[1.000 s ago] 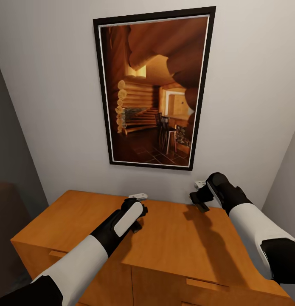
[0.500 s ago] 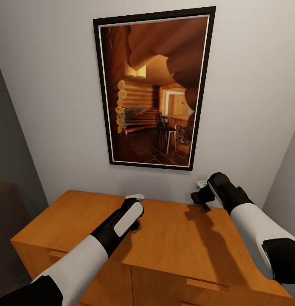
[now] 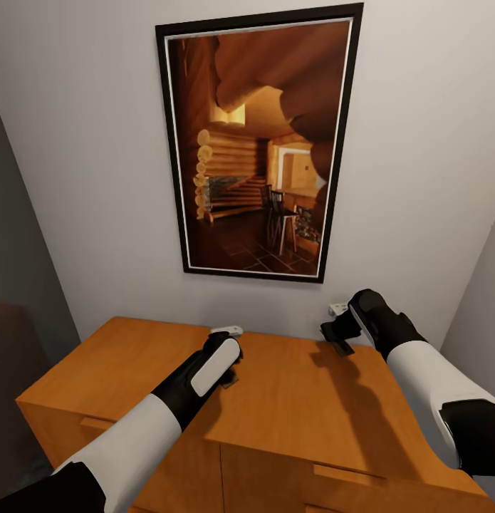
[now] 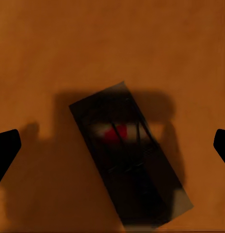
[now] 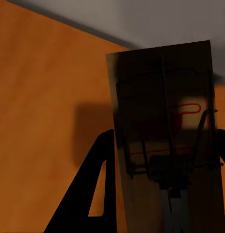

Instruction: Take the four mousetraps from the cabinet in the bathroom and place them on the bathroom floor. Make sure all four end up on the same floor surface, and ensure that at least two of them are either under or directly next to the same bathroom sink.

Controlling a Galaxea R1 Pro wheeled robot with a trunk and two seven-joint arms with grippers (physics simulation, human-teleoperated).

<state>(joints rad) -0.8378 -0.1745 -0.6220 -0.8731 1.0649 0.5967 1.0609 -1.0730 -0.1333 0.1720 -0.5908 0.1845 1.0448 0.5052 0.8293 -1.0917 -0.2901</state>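
Black fingers of my right gripper (image 3: 337, 335) pinch a mousetrap (image 5: 166, 141), held up above the cabinet (image 3: 304, 406) near its back edge. My left gripper (image 3: 229, 376) hangs spread wide over a second trap (image 4: 129, 155), which lies flat on the cabinet top directly beneath, between the fingers (image 4: 5, 150), untouched.

Low orange-brown wooden cabinet (image 3: 304, 406) against the pale wall

A small flat wooden mousetrap (image 4: 129, 155) with dark wire and a red mark lies askew on its smooth top, in shadow.
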